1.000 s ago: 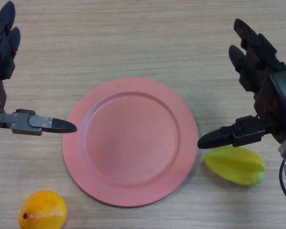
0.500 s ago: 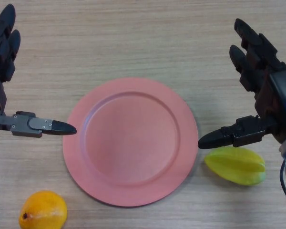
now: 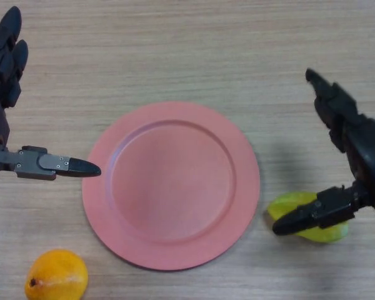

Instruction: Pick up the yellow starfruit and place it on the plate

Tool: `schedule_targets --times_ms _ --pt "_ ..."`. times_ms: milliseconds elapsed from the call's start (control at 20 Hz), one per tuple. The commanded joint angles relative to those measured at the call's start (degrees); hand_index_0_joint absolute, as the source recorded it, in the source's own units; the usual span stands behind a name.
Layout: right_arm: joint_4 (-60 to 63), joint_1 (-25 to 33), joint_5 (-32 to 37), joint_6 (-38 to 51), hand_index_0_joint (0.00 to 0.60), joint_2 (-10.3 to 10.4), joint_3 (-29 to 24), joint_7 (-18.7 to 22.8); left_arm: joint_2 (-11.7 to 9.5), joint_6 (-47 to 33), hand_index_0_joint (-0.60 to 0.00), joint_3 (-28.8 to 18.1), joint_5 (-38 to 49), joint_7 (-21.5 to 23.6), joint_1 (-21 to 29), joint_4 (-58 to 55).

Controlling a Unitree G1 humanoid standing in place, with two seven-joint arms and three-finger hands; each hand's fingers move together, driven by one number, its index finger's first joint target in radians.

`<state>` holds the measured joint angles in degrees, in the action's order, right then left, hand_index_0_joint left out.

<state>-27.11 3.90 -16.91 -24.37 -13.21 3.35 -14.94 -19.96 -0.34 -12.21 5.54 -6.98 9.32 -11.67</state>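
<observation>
The pink plate serves as reference: the right hand hangs just off its right rim, fingers spread and unclamped, thumb across the yellow starfruit lying there on the table. The left hand idles open off the left rim. The starfruit is judged light, waxy, ridged and bruisable; grip across its broad middle.

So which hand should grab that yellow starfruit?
The right hand: it hangs open directly over the starfruit, thumb across it. The left hand sits beyond the plate, far off.
</observation>
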Motion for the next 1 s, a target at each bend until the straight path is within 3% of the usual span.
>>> schedule_targets --times_ms 50,200,550,700,800,1000 --pt "-1.5 0.2 -4.0 8.4 0.000 -1.0 -1.6 0.4 -1.9 -6.5 0.000 -2.6 2.5 -0.1 1.9 -2.5" --pt "1.0 -1.2 -10.4 8.5 0.000 -0.9 -0.8 -0.6 -2.1 -5.9 0.000 -2.9 3.8 -0.3 2.1 -2.4" --pt "11.5 -2.3 -14.7 19.3 0.000 -1.4 -1.5 2.8 -1.7 -5.9 0.000 -2.9 3.7 -0.4 1.3 -2.8" --pt "13.4 -2.7 -16.5 21.2 0.400 -1.7 -2.1 3.7 -1.6 -6.3 0.000 -3.0 3.4 -0.1 0.9 -2.9" --pt "16.4 -2.6 -20.3 25.3 0.599 -2.4 -3.0 6.5 -1.5 -5.8 0.000 -3.6 2.8 0.0 -0.4 -3.9" --pt "17.6 -2.4 -22.5 28.8 0.600 -2.9 -3.3 6.4 -1.5 -4.6 0.000 -4.4 1.7 -0.4 -1.3 -5.1"
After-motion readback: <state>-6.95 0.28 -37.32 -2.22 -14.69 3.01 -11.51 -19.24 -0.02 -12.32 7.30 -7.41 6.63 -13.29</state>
